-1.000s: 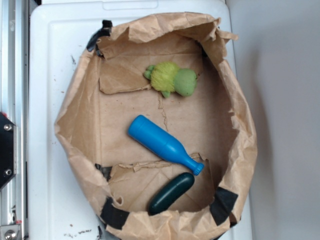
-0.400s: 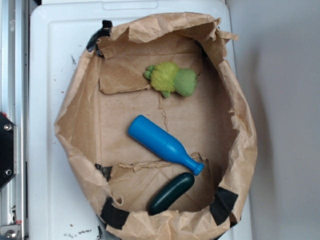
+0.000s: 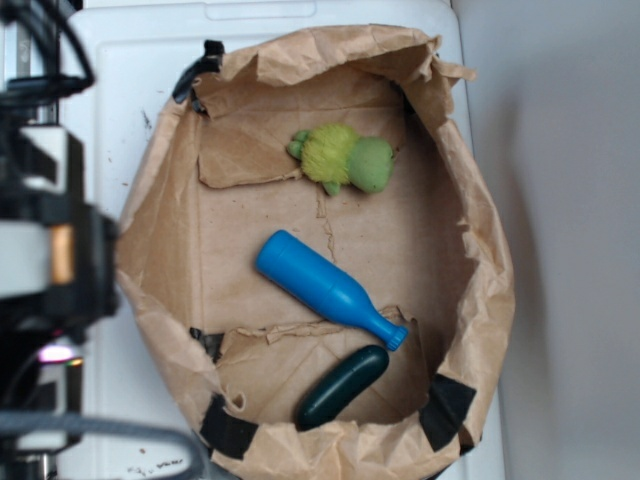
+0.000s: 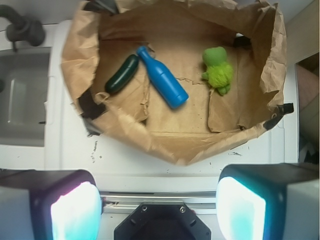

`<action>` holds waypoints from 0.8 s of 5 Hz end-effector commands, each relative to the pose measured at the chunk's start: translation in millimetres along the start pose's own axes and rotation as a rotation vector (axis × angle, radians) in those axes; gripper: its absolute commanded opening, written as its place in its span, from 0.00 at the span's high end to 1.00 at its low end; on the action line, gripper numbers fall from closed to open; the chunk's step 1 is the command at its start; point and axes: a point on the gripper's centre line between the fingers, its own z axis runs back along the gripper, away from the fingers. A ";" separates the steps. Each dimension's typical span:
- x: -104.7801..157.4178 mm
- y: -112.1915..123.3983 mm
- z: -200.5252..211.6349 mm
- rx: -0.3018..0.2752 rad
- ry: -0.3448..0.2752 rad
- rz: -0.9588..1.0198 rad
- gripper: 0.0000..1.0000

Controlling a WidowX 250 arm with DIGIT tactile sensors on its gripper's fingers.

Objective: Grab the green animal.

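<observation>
The green animal (image 3: pixel 343 160) is a small fuzzy yellow-green plush with a duller green head, lying at the back of a brown paper-lined bin (image 3: pixel 150 230). In the wrist view the green animal (image 4: pixel 218 71) lies at the upper right of the bin. My gripper (image 4: pixel 160 207) is open, its two glowing pads wide apart with nothing between them. It hovers outside the bin, over the white surface, well away from the animal. In the exterior view the arm (image 3: pixel 45 250) fills the left edge, blurred, and its fingers cannot be made out.
A blue plastic bottle (image 3: pixel 325 289) lies slanted in the bin's middle. A dark green capsule-shaped object (image 3: pixel 343 386) rests near the bin's front wall. The crumpled paper wall (image 4: pixel 165 145) stands between my gripper and the objects. A metal rail (image 3: pixel 25 60) runs along the left.
The arm has come into the exterior view along the left edge, where only the rail showed before. The objects in the bin have not moved.
</observation>
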 end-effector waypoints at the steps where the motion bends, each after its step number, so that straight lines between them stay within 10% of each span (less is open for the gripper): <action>1: 29.9 30.6 -32.5 -0.051 0.008 -0.181 0.00; 3: 70.2 44.8 -54.8 -0.035 -0.005 -0.176 0.00; 4: 40.3 59.6 -60.9 -0.093 -0.066 -0.245 0.00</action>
